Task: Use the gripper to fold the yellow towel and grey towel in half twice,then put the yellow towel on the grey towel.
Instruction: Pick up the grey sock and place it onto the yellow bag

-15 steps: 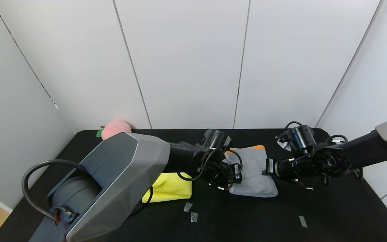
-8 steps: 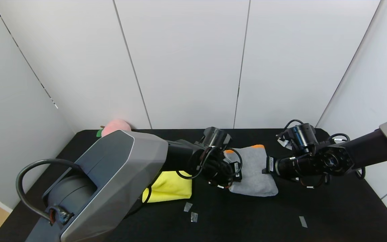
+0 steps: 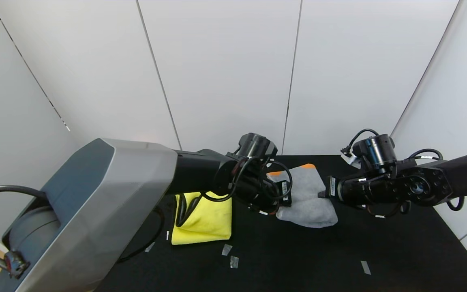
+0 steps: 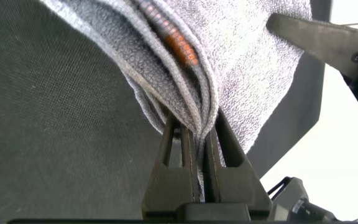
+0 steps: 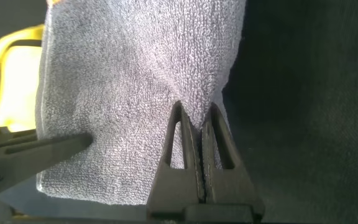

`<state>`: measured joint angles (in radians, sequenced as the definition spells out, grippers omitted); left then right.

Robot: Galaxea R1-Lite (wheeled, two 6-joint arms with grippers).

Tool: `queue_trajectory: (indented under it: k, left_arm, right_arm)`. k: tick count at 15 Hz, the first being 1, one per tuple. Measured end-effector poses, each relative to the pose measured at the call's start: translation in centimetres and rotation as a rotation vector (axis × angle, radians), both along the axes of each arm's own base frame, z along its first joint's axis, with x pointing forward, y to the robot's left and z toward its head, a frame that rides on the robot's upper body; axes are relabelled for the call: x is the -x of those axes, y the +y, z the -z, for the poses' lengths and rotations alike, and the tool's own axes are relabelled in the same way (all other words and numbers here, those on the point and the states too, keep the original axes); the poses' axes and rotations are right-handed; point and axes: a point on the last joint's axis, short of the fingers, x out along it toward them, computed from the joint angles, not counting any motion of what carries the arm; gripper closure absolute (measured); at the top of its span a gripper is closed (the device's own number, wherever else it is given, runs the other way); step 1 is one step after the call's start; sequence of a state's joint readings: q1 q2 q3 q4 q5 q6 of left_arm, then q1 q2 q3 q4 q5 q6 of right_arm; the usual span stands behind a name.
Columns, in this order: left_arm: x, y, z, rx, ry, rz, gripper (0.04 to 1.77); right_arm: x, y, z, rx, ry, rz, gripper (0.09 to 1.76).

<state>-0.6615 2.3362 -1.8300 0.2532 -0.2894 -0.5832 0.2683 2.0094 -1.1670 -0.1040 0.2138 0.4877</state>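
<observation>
Because the yellow towel (image 3: 203,219) lies nearest, folded flat on the black table (image 3: 379,251) toward the robot's left and partly hidden under the left arm's cables, it is out of the present step and well apart from either jaw pair; a little farther back hangs the grey towel (image 3: 307,198), stretched between the two arms with its long axis running near to far and its lower fold lifted off the table. The left gripper (image 4: 194,149) is clamped on the stacked edges at the towel's left side, several layers and an orange band visible just above the jaws, while the right gripper (image 5: 194,149) pinches the opposite edge, jaws together on the terry. Both arms stand about equally close, one on each side, so the coming fold likely turns on carrying the held edges along that axis. In the head view the jaws themselves are masked by the wrists, the towel's far orange end only peeps out, and how many layers it has cannot be counted
</observation>
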Motion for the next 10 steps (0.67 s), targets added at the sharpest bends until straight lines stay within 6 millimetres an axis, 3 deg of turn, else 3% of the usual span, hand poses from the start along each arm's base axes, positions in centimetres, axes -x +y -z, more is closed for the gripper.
queue_trajectory:
  k: [4,10]
  left_arm:
    - [1.0,1.6,-2.9,-0.024,-0.049,0.023,1.63]
    - [2.4,5.5,-7.4,-0.062,-0.146,0.048,1.63]
  right_arm:
    - [1.5,1.6,-2.5,-0.020,-0.066,-0.051,1.73]
    - [3.7,5.6,-5.7,-0.056,-0.161,-0.178,1.73]
